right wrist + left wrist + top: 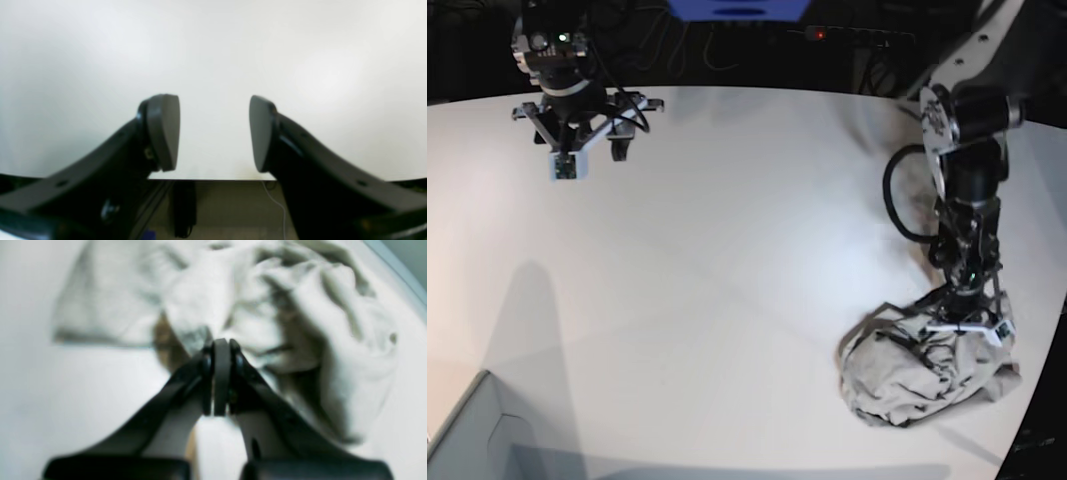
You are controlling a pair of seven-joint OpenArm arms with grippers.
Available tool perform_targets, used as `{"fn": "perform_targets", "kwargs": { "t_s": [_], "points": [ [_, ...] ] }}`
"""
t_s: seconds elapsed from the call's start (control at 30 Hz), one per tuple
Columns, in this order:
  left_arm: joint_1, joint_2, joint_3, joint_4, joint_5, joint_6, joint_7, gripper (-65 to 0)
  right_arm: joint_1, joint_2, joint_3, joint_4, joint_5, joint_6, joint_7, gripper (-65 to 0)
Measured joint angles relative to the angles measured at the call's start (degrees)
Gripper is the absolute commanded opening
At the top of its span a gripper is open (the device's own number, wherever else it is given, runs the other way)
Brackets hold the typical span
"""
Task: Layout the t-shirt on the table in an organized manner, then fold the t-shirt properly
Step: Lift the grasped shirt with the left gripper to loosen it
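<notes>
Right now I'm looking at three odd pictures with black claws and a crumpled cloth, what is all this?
This is a robot with two arms, each ending in a two-fingered claw. One picture looks down on the whole white table; the other two come from cameras fixed at each wrist. The crumpled cloth is a light grey-beige t-shirt, bunched near the table's edge. The left gripper is over it with its fingers pressed together, but the blurred picture does not show whether cloth is pinched. The right gripper hangs open over bare table, far from the shirt. A pale box corner sits at the near edge.
</notes>
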Motion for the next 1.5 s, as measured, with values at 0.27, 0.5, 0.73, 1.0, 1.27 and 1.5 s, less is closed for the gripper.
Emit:
{"fn": "perform_targets", "kwargs": {
  "t_s": [0.27, 0.5, 0.73, 1.0, 1.27, 1.5],
  "points": [
    [20.1, 1.3, 0.0, 36.3, -12.1, 0.3, 11.8, -64.8, -0.1, 0.2, 0.0, 0.0, 0.0, 0.0, 0.3, -31.4],
    [42.6, 5.8, 0.1, 61.8, -18.2, 0.7, 15.8, -64.9, 0.9, 1.0, -0.1, 0.0, 0.1, 0.0, 0.2, -31.4],
    [51.3, 7.9, 0.0, 66.0, -18.9, -0.9, 14.9, -64.6, 1.5, 1.2, 0.0, 0.0, -0.1, 0.0, 0.3, -31.5],
    [55.3, 7.8, -6.7, 64.4, -19.2, -0.7, 15.2, -43.5, 3.1, 1.7, -0.4, 0.0, 0.0, 0.0, 0.3, -31.5],
    [55.8, 9.3, -12.5, 67.2, -19.2, -0.7, 14.9, -31.1, 3.0, 1.7, -0.5, 0.0, 0.0, 0.0, 0.3, -31.5],
    [44.2, 8.5, -13.1, 63.5, -19.2, -0.8, 14.8, -31.1, 2.7, 1.8, -0.5, -1.6, 0.1, 0.1, 0.0, -31.5]
  ]
}}
